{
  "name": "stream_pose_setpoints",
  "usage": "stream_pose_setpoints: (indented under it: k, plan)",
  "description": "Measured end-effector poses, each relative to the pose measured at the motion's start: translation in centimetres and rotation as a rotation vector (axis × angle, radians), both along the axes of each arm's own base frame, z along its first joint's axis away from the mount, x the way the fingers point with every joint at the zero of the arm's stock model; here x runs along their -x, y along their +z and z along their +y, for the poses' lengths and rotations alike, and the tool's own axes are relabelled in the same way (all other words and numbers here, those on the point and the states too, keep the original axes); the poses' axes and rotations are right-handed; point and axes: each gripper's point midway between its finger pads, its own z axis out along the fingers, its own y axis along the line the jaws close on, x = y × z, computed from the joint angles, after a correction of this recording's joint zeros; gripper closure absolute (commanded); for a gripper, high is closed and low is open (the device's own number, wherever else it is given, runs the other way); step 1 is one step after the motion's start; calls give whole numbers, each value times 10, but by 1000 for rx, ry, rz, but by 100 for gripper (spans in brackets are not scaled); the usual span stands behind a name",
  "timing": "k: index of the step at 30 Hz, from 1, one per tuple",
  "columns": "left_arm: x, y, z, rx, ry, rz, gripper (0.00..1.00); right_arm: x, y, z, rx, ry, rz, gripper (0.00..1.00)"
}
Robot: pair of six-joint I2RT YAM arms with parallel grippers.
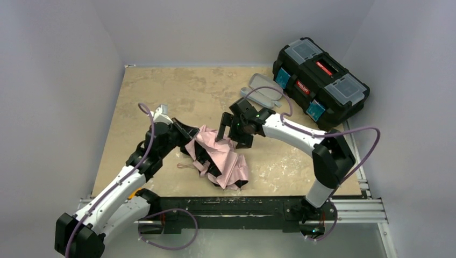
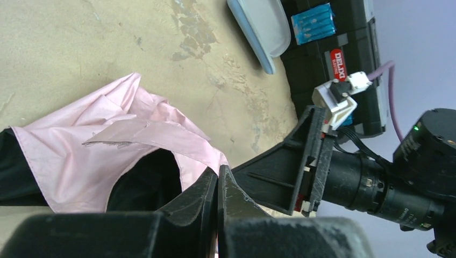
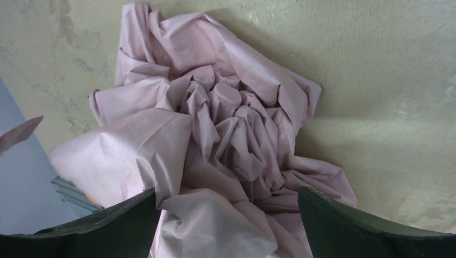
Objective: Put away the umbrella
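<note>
The umbrella (image 1: 223,161) lies as a crumpled heap of pale pink canopy with black lining in the middle of the table. At its left edge my left gripper (image 1: 187,134) is shut, pinching the hem of the pink fabric (image 2: 134,140) at its fingertips (image 2: 218,173). My right gripper (image 1: 229,134) hovers over the heap's far end, wide open. In the right wrist view the bunched canopy (image 3: 226,123) fills the space between and beyond its two fingers (image 3: 107,228), and nothing is gripped. The shaft and handle are hidden.
A grey oval case (image 1: 262,90) lies open behind the umbrella, also visible in the left wrist view (image 2: 262,29). A black toolbox (image 1: 321,80) sits at the back right corner. A thin pink loop (image 1: 185,165) trails left of the heap. Walls close in on both sides.
</note>
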Motion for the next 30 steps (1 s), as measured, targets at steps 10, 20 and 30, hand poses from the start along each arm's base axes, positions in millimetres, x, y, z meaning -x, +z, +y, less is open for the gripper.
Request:
stream_pose_setpoints:
  k: [10,20,30]
  plan:
    - [-7,-19,-1,-87,-26,12,100,16,-65,13,10,-38,192,1]
    - [-15,-21,-2,-110,-28,-8,100,20,-84,27,-28,-27,232,17]
    - [-20,-48,3,-201,-40,38,100,23,-100,43,-119,36,207,100]
